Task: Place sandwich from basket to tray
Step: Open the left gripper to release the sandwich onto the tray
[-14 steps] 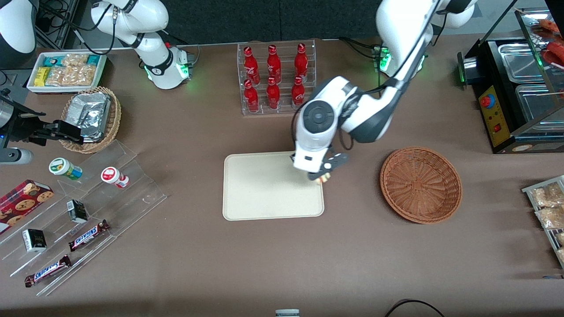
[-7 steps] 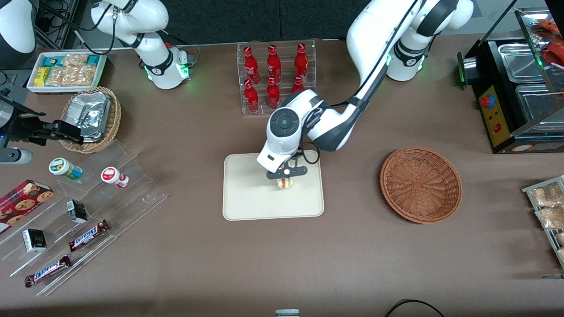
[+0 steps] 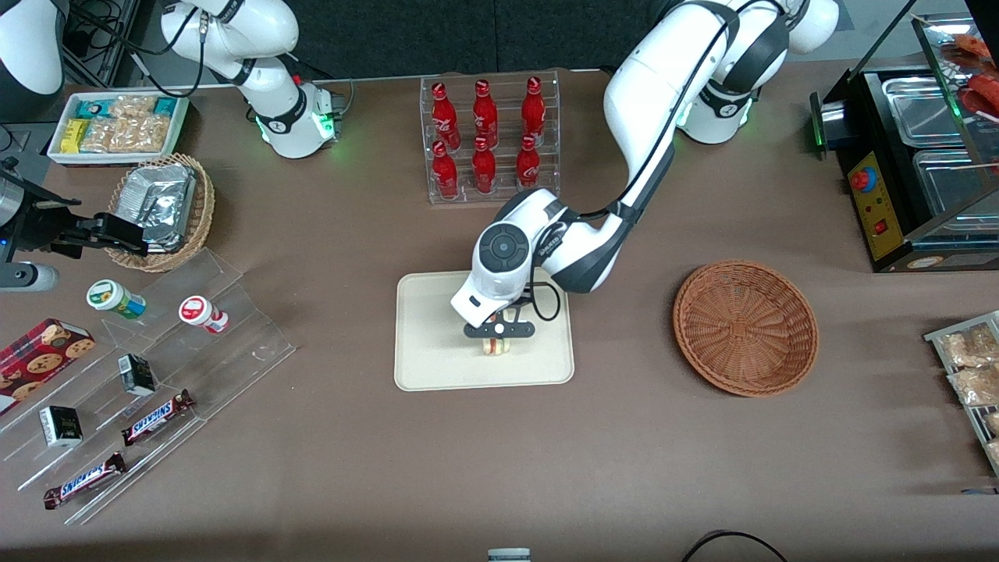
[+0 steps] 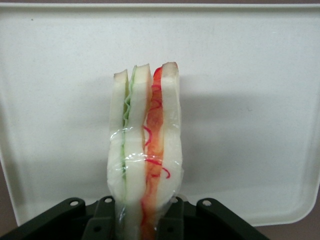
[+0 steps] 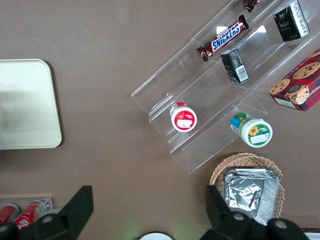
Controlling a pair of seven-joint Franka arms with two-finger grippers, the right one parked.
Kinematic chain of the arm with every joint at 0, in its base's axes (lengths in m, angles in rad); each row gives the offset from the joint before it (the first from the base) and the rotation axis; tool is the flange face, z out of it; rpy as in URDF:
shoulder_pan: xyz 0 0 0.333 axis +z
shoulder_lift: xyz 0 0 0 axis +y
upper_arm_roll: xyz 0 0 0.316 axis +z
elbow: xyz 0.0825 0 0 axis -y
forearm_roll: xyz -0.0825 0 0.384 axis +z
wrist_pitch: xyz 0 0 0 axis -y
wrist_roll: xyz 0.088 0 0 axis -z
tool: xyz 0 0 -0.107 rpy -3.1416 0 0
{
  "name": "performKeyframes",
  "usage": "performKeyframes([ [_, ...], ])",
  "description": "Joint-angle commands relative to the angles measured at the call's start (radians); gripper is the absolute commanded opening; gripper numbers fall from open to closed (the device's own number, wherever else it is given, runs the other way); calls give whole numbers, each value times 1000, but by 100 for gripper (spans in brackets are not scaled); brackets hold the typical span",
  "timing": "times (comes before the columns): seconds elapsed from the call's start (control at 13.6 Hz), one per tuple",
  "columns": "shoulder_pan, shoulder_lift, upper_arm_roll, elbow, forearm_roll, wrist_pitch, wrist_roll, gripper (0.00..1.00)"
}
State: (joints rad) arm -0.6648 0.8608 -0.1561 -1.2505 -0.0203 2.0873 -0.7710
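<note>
— Looking at the front view, where is the end effector (image 3: 499, 336)?

— Over the tray (image 3: 437, 363), in the half toward the working arm's end of the bench (image 3: 640, 460), with the white wrist above it.

— And its state?

— Clamped on the sandwich (image 3: 495, 346). In the wrist view the two dark fingers (image 4: 102, 220) press against the wedge (image 4: 145, 150) from both sides at its base, and the plastic wrap wrinkles there.

— How does the sandwich sit?

— It stands on edge between the fingers, cut face toward the wrist camera: white bread slices with a green stripe and a red-orange stripe between them. The cream surface of the tray (image 4: 250, 75) fills the background under it. Whether it touches the tray I cannot tell.

— The basket?

— The reddish-brown wicker basket (image 3: 745, 326) sits well apart from the tray, toward the working arm's end, with nothing inside it.

— Anything nearby?

— A clear rack of red bottles (image 3: 488, 136) stands farther from the front camera than the tray.
</note>
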Motion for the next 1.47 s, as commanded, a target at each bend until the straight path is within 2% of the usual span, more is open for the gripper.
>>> performKeyframes([
  [0.0, -12, 56, 3, 49, 34, 5, 9, 23],
  [0.15, -13, 72, 3, 49, 42, 7, 4, 28],
  [0.22, -13, 72, 1, 48, 40, 5, 4, 39],
  [0.29, -12, 70, 1, 48, 40, 3, 4, 59],
  [0.37, -12, 67, 1, 46, 40, 2, 4, 94],
  [0.44, -12, 61, 1, 46, 39, -4, 3, 100],
  [0.59, 5, 18, 1, 39, 26, -33, 4, 100],
  [0.74, 46, -76, 0, -9, 37, -111, 4, 100],
  [0.81, 63, -145, 1, -62, 23, -119, 12, 100],
  [1.03, 210, -339, -42, -254, -21, -132, 53, 100],
  [1.25, 333, -504, -43, -432, -29, -133, 240, 100],
  [1.4, 413, -572, -43, -506, -30, -138, 372, 100],
])
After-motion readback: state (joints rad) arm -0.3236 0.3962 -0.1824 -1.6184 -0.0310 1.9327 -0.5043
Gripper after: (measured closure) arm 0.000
